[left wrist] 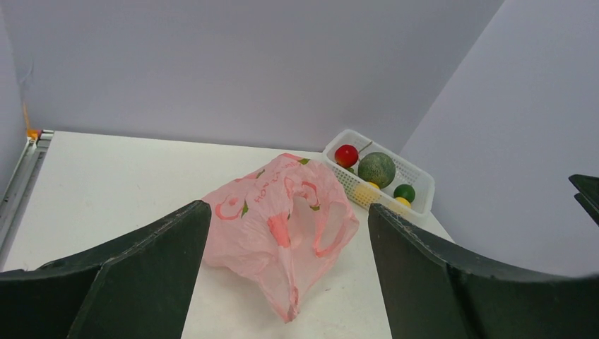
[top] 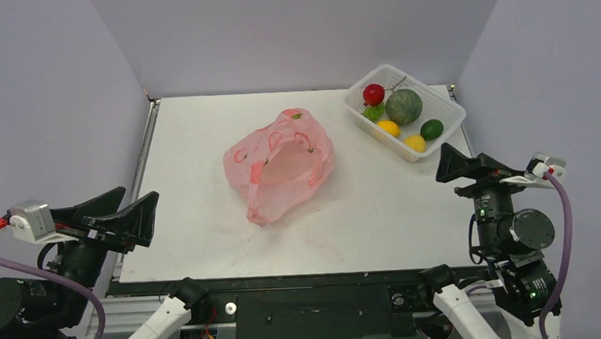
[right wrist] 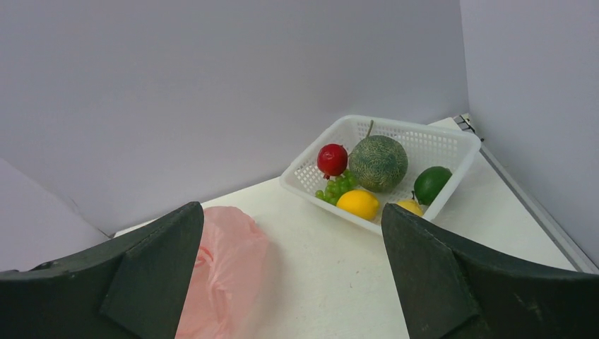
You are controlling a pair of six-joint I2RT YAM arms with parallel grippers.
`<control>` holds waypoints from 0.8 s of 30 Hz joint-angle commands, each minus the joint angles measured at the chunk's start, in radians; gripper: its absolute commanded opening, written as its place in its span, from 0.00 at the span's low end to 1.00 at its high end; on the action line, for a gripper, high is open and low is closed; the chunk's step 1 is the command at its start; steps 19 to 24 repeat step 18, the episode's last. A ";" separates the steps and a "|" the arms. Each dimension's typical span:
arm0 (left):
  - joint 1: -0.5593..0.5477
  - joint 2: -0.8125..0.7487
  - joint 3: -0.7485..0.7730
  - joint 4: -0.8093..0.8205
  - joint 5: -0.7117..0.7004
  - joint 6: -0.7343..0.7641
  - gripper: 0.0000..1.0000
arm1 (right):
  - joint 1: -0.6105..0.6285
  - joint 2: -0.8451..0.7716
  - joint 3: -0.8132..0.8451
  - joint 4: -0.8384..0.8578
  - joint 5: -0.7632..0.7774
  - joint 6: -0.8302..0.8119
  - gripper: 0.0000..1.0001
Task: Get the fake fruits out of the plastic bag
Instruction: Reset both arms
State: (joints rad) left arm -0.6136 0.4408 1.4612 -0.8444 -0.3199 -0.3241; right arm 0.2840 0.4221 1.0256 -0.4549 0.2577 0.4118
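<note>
The plastic bag (top: 282, 170) lies crumpled near the middle of the table (top: 189, 183). Its mouth gapes upward and its handle loops are slack. The pink film is translucent but creased, so I cannot tell whether anything sits deep in its folds. In the right wrist view only one pink bulge of it shows, the rest cut off by that camera's own finger. Red and green prints cover the bag. One red mark in the left wrist view may be lettering, but it is too crumpled to read.

The white perforated basket (top: 432, 96) stands at the far right corner of the table, well apart from the bag. It holds all the fruits in view:
- a red round fruit (right wrist: 332, 159)
- a grey-green melon (right wrist: 378, 162) with a thin stem, just beside the red one
- a light-green cluster (right wrist: 337, 187) that looks like grapes
- an orange-yellow fruit (right wrist: 358, 203)
- a dark green oval (right wrist: 431, 183)
- a yellow fruit (right wrist: 410, 206), half hidden behind the basket's near rim and the right finger

The left gripper (top: 140, 192) hangs off the table's near left corner. Its jaws are spread wide with nothing between them, and they face the bag. The right gripper (right wrist: 291, 212) hovers near the right edge, just short of the basket, its jaws likewise wide apart and empty. In the overhead view its far finger is hard to make out.
</note>
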 commanded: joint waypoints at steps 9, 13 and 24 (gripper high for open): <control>0.004 -0.031 0.024 0.066 -0.057 -0.002 0.82 | 0.004 -0.147 0.034 -0.127 0.087 0.003 0.92; 0.004 -0.027 0.003 0.078 -0.048 -0.007 0.82 | 0.004 -0.158 0.052 -0.136 0.099 -0.004 0.93; 0.005 -0.022 -0.021 0.093 -0.038 -0.007 0.82 | 0.004 -0.177 0.047 -0.124 0.088 -0.038 0.93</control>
